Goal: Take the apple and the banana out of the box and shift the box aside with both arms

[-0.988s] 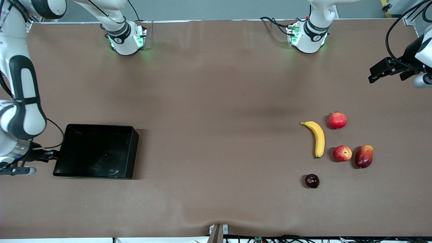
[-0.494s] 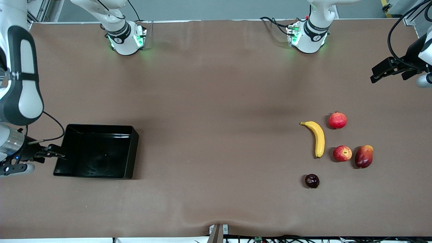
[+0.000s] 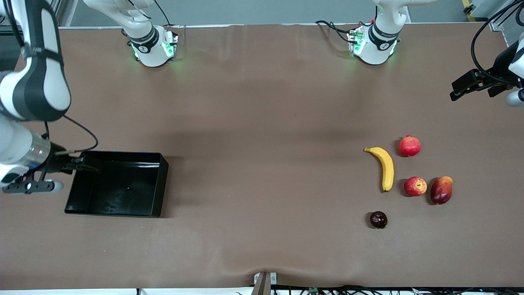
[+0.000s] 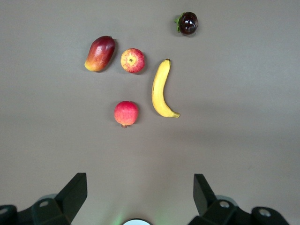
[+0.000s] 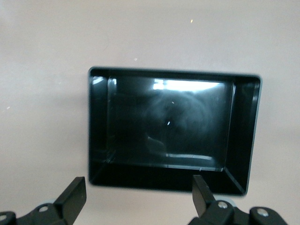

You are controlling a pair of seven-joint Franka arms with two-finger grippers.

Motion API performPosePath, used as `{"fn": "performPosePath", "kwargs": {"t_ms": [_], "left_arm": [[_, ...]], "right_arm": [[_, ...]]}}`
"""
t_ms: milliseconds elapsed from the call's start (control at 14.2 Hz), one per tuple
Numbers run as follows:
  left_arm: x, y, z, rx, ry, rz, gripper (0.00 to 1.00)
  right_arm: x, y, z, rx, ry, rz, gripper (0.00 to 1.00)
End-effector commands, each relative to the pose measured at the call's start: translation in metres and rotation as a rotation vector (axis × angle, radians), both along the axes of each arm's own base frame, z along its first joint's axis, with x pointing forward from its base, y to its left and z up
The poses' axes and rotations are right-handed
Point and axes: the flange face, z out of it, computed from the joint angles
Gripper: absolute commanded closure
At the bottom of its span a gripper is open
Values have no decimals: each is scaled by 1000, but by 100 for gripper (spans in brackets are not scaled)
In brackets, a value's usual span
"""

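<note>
The black box (image 3: 161, 186) lies empty at the right arm's end of the table; the right wrist view looks down into the box (image 5: 241, 136). My right gripper (image 3: 84, 164) hangs open over the box's corner at that end, holding nothing, and shows as the open right gripper (image 5: 139, 187). The yellow banana (image 3: 386, 168) and the small red apple (image 3: 415, 186) lie side by side toward the left arm's end. My left gripper (image 3: 453, 91) hovers open and empty above the table there. The left wrist view shows the banana (image 4: 161, 89), the apple (image 4: 132, 60) and the open left gripper (image 4: 139, 187).
A pomegranate (image 3: 409, 146) lies farther from the front camera than the apple. A red-yellow mango (image 3: 441, 189) sits beside the apple, toward the table's end. A dark round fruit (image 3: 378, 219) lies nearer the camera than the banana. The brown table (image 3: 262, 164) is bare between box and fruits.
The right arm has swung away from the front camera; its gripper went from the box's end wall to over its corner. The left gripper barely shifted. Box and fruits stayed put.
</note>
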Motion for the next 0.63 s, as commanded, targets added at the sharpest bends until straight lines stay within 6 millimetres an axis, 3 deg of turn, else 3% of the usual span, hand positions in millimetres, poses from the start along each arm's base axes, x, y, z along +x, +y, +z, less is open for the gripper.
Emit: {"fn": "performPosePath", "kwargs": {"t_ms": [0, 212, 564], "left_arm": [[-9, 1, 6, -5, -8, 10, 0], [-9, 0, 6, -6, -8, 10, 0], [-9, 1, 7, -7, -11, 10, 0]], "right_arm": [[-40, 1, 45, -12, -5, -18, 0], [-62, -3, 90, -8, -19, -21, 0], [-76, -16, 142, -9, 4, -36, 0]]}}
